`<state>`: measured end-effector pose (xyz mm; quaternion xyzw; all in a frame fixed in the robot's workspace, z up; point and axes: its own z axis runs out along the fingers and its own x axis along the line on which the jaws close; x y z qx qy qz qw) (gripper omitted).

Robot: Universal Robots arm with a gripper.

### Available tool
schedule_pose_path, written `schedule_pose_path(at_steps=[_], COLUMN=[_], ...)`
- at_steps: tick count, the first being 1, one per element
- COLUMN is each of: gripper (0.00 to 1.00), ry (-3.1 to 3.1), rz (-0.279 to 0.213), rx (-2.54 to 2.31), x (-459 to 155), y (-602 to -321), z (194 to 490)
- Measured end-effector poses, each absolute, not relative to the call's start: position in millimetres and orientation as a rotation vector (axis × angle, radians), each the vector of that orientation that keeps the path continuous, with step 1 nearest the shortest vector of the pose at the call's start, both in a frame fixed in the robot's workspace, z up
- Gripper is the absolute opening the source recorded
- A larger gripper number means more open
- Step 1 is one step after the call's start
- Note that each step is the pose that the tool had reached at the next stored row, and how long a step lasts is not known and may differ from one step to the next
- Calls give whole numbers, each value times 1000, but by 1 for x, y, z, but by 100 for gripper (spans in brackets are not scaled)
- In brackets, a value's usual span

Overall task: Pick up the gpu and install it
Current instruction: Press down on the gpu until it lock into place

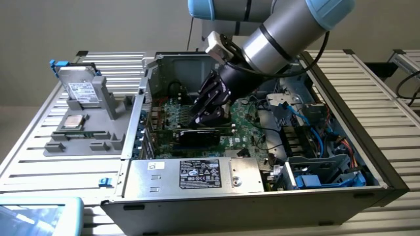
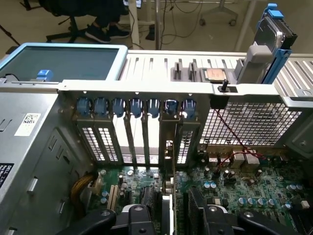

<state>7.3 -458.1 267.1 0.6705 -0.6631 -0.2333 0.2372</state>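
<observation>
While the gripper [image 1: 204,123], fingers part open at the gpu [image 1: 200,136], stands inside the open computer case [image 1: 328,194], the card sits edge-down at the motherboard's [image 1: 246,123] centre, apparently seated in its slot.

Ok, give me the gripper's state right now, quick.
Gripper: part open and empty, just above the flat green circuit-board gpu with black fan block, standing on edge on the green motherboard inside the open metal computer case.
</observation>
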Motion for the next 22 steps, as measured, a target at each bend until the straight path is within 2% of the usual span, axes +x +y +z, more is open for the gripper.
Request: schedule_pose_path(at_steps=[7,13,14,15,16,18,19,21,22], gripper=[42,42,40,33,33,22,22,12,12], ry=[-1895,-1932,-1937,-1943,-1950,-1968,-1979,-1994,-1999], rz=[-536,-485,-477,-468,-459,-431,-415,-391,-383], rx=[1916,1952,1957,1963,1969,1987,1998,2013,2018], x=[6,3,3,2,2,2,2,1,0], y=[-458,-458,-458,-458,-458,-457,-457,-457,-457], z=[267,272,273,274,275,275,276,276,277])
